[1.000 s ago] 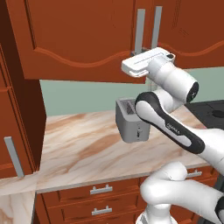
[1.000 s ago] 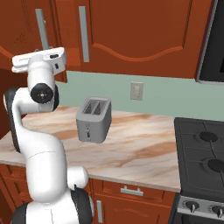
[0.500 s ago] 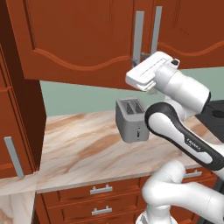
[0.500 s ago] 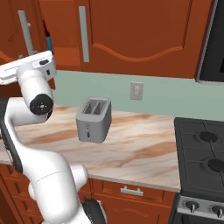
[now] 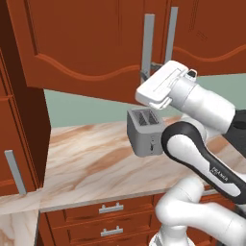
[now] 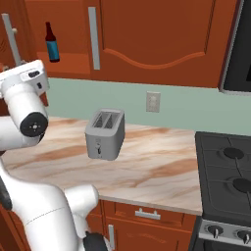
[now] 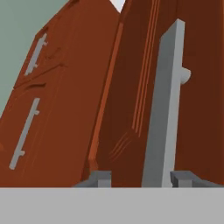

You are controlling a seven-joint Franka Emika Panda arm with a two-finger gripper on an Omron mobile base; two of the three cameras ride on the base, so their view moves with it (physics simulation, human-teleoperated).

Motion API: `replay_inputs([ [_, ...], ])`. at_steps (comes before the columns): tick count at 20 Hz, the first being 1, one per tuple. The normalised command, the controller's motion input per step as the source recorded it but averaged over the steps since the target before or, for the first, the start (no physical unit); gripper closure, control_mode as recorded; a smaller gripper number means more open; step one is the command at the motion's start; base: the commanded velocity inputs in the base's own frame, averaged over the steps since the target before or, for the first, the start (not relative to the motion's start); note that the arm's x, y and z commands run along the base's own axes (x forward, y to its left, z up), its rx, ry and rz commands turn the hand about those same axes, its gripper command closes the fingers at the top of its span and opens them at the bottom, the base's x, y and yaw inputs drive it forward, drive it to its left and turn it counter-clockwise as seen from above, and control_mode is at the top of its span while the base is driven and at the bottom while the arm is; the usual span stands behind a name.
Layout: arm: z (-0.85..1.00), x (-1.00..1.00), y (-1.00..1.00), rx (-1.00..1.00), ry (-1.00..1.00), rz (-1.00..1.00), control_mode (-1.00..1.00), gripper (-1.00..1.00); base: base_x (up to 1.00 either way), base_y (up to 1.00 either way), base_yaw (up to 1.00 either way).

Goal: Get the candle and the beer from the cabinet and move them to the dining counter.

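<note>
The pincer [image 7: 141,178] stood partly spread astride the grey bar handle [image 7: 164,100] of the wall cabinet [image 6: 147,34]. In the hand view one fingertip [image 7: 183,177] lay against the bar, while the other sat a little apart from it, so the hold looked more like a hook than a firm pinch. In the right base view the beer [image 6: 52,43] stood upright on the cabinet's inner shelf at the upper left of the frame. It showed in the gap beside the door that hung ajar, high above the marbled tabletop [image 6: 157,166] and the grey toaster [image 6: 104,133]. The bottle was slim, dark glass with a blue label, so it was probably rigid, smooth and fairly slippery. It also looked moderately heavy for its width and liable to break if dropped. Being tall on a narrow foot, it would likely tip at a nudge near the neck. The safest hold seemed to be across the straight labelled body, just below the shoulder. There the sides ran parallel and the paper should give some friction, and the jaws would need to open wider than they stood. Reaching it would probably call for the door to swing further clear.
</note>
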Motion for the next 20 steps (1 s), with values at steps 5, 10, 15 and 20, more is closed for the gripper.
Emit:
replay_inputs([
  [5,0.00,-0.41,0.86,-0.05,0.00,0.03,-1.00,1.00,0.00,0.00,0.00],
  [10,0.00,-0.39,0.89,-0.07,0.01,0.02,-1.00,1.00,0.00,0.00,0.00],
  [15,0.00,-0.37,0.90,-0.07,0.04,0.01,-1.00,1.00,0.00,0.00,0.00],
  [20,0.01,-0.31,0.88,-0.08,0.02,0.01,-1.00,1.00,0.00,0.00,0.00],
])
